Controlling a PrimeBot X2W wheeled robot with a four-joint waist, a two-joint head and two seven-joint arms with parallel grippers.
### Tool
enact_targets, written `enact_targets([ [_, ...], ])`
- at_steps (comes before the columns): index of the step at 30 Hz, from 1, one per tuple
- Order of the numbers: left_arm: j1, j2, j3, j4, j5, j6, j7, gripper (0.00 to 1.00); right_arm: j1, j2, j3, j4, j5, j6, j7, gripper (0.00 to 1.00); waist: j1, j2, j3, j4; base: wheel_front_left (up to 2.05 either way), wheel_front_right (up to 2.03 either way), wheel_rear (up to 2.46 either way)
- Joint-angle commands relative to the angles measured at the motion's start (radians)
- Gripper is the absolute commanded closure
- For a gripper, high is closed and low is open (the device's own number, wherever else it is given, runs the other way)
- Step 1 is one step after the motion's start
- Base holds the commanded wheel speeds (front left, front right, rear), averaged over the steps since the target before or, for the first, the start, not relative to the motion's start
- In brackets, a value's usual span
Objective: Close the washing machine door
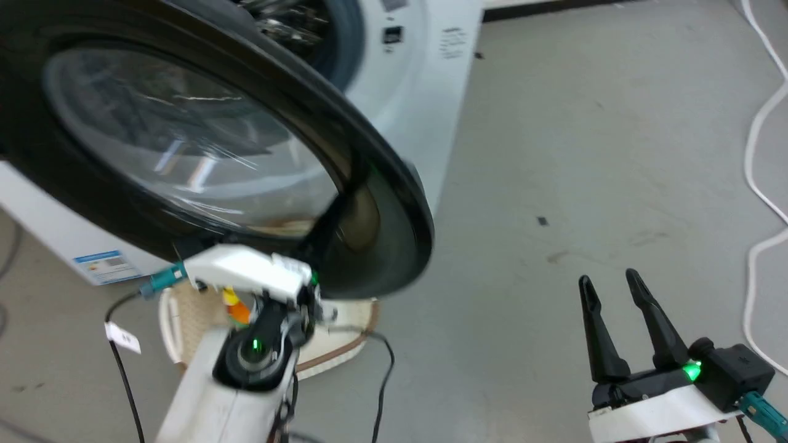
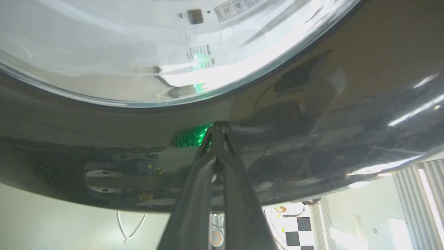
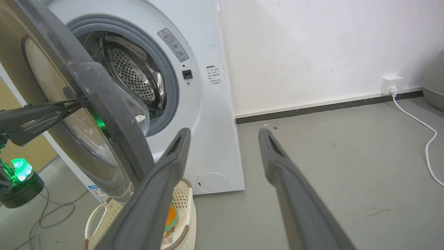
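Left tool (image 2: 218,127): fingers closed together on nothing, tips touching the black outer rim of the washing machine door (image 1: 381,184). Right tool (image 1: 609,280): fingers apart, empty, well away from the washing machine (image 1: 425,92). The door stands part-open in front of the machine's drum opening, with a woven basket (image 3: 184,201) at the machine's foot.

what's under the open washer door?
A white woven basket with a brown rim, holding something orange and green. The washing machine door and the right gripper hide its other contents.
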Motion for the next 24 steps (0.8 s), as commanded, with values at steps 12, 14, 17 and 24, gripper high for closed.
enact_targets([
  [12, -0.319, 0.003, 0.020, 0.285, 0.022, -0.004, -0.177, 1.00, -0.042, 0.026, 0.027, 0.006, 0.013, 0.001, -0.004, 0.00, -0.0001, 0.0000, 0.065, -0.114, 0.00, 0.00, 0.00],
  [14, -0.341, 0.007, 0.012, 0.322, 0.038, -0.018, -0.181, 1.00, -0.044, 0.027, 0.024, 0.007, 0.013, 0.001, -0.004, 0.00, -0.0001, 0.0000, 0.064, -0.113, 0.00, 0.00, 0.00],
  [17, -0.344, 0.007, -0.005, 0.361, 0.048, -0.046, -0.172, 1.00, -0.043, 0.029, 0.015, 0.005, 0.012, 0.001, -0.004, 0.00, -0.0001, 0.0000, 0.055, -0.095, 0.00, 0.00, 0.00],
  [24, -0.248, 0.050, -0.148, 0.363, 0.186, -0.102, -0.149, 1.00, -0.033, 0.024, -0.001, -0.003, 0.005, 0.001, -0.004, 0.00, -0.0001, 0.0000, 0.005, -0.022, 0.00, 0.00, 0.00],
])
